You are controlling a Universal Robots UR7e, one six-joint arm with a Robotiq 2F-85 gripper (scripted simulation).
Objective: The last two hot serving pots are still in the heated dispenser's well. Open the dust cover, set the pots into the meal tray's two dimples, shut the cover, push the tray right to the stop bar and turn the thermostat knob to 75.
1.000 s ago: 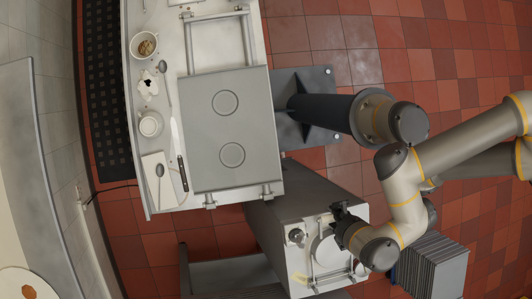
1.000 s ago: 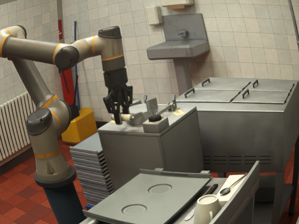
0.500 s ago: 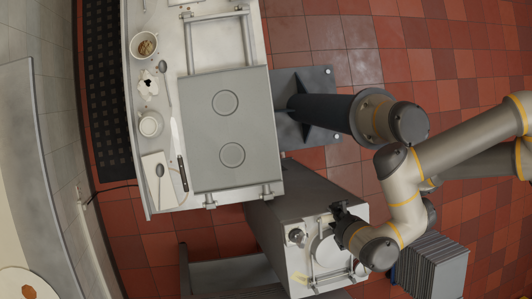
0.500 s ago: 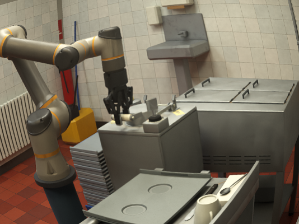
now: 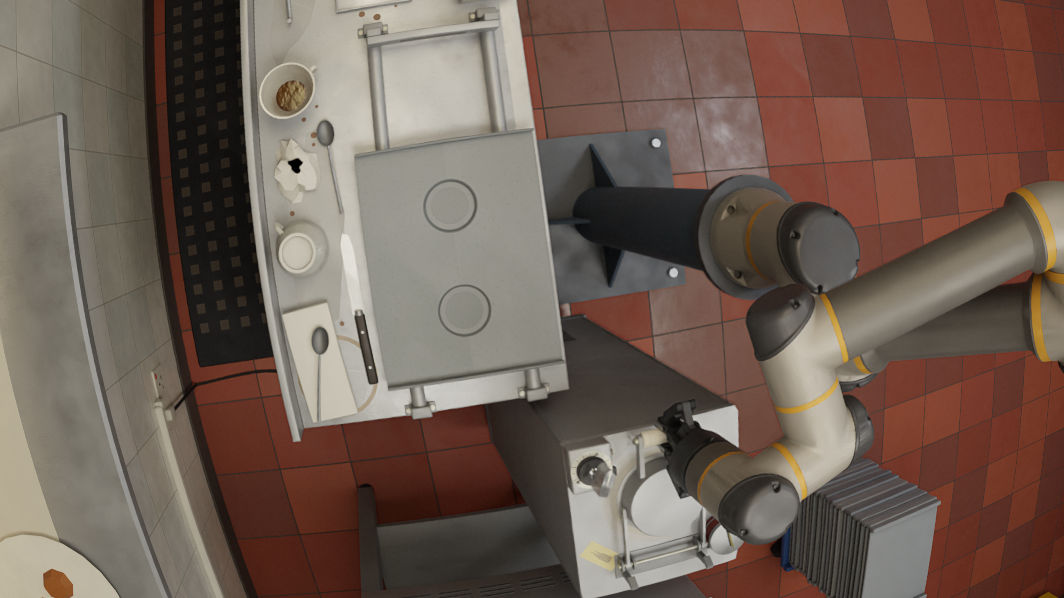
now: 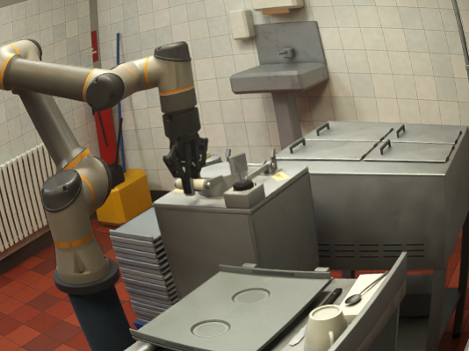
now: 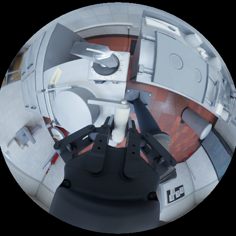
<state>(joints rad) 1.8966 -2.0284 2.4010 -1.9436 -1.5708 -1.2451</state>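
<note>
The cream handle [image 7: 119,123] of the round dust cover [image 7: 71,109] juts out past the dispenser's edge, and my gripper [image 7: 119,123] is clamped around that handle from above. The cover [image 5: 655,497] lies flat and closed over the well on top of the steel dispenser [image 6: 228,219], hiding the pots. The black thermostat knob [image 7: 105,65] sits on its dial block at the dispenser's corner [image 5: 593,470]. The grey meal tray [image 5: 455,256] rests on its rails on the counter, with two empty round dimples [image 5: 450,205] [image 5: 464,310].
A white cup [image 5: 299,250], a bowl of food [image 5: 287,92], spoons, a knife [image 5: 358,309] and a crumpled napkin lie along the counter beside the tray. A stack of grey trays [image 5: 856,528] stands on the floor by the dispenser, near my arm's pedestal [image 5: 640,223].
</note>
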